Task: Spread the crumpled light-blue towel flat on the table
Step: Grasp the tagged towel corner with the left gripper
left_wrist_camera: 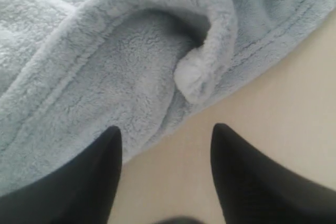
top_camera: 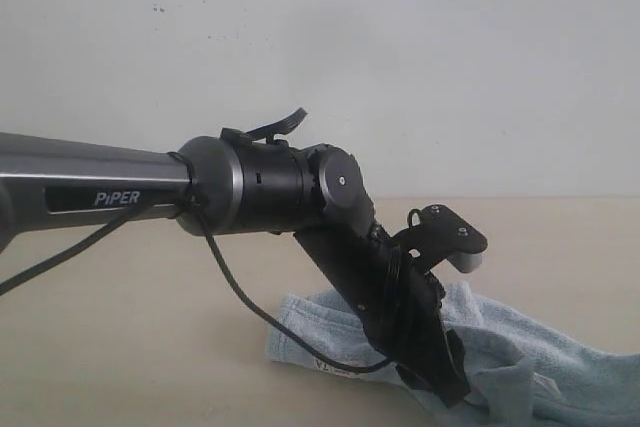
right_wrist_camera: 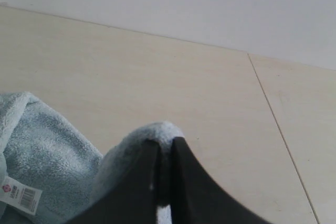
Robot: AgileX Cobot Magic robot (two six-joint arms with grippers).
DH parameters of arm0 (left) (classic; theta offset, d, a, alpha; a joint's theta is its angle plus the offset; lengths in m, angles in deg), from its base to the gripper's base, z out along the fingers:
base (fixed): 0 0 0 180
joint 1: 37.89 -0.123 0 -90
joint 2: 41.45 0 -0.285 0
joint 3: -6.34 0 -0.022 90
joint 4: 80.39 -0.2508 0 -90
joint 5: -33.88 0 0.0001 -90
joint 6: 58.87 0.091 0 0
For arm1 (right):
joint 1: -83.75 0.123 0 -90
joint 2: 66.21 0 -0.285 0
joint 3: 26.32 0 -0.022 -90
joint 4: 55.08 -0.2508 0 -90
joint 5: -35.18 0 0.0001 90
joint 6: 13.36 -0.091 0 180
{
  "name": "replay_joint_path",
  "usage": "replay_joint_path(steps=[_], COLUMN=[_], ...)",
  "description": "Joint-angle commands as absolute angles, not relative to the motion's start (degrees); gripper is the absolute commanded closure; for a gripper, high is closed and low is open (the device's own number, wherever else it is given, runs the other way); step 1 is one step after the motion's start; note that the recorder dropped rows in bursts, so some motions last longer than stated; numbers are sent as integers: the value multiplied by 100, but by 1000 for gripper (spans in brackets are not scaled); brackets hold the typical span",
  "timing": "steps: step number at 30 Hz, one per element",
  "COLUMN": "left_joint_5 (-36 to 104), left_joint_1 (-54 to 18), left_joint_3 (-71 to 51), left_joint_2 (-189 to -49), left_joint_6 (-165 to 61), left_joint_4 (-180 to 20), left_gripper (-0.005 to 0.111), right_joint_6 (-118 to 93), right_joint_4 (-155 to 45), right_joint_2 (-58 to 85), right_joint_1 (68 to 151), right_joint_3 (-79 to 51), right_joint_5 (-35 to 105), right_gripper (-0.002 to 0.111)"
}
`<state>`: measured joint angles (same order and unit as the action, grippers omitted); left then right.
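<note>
The light-blue towel [top_camera: 520,347] lies crumpled on the beige table [top_camera: 120,337] at the lower right of the exterior view. My left gripper [top_camera: 448,382] reaches down onto its folds there. In the left wrist view that gripper [left_wrist_camera: 167,129] is open at the towel's [left_wrist_camera: 105,61] hemmed edge, one finger [left_wrist_camera: 100,171] over cloth, the other over bare table [left_wrist_camera: 294,103]; a rolled corner [left_wrist_camera: 197,77] lies just ahead. My right gripper [right_wrist_camera: 165,141] is shut on a raised fold of the towel [right_wrist_camera: 47,156]. It does not show in the exterior view.
A white label [right_wrist_camera: 21,195] is sewn to the towel near my right gripper. A thin seam [right_wrist_camera: 273,119] crosses the table, and a white wall [right_wrist_camera: 210,3] stands behind it. The left arm and its cable [top_camera: 230,277] hang over the table's left half.
</note>
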<state>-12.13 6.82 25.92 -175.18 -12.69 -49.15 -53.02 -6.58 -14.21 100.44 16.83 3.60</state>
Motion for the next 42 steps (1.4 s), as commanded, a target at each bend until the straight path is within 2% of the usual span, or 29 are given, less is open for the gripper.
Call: replay_joint_path(steps=[1, 10, 16, 29, 42], left_joint_5=[-1304, -821, -490, 197, 35], left_joint_1=[732, 1130, 1130, 1130, 1376], left_joint_3=[2565, 2578, 2578, 2578, 2578], left_joint_2=[-17493, -17493, -17568, -17720, -17720], left_joint_6=[-1157, -783, -713, -848, -696], left_joint_4=[-4479, -4531, -4615, -5408, -5368], left_gripper=[57, 56, 51, 51, 51], right_joint_6=[-5281, -5263, -5263, -5240, -5240], right_joint_4=[-677, -690, -690, -700, -740], right_joint_2=[-1436, -1436, -1436, -1436, -1436], right_joint_1=[10030, 10030, 10030, 10030, 10030], right_joint_3=[1689, 1689, 1689, 1689, 1689], right_joint_5=[454, 436, 426, 479, 536], right_gripper=[106, 106, 106, 106, 106])
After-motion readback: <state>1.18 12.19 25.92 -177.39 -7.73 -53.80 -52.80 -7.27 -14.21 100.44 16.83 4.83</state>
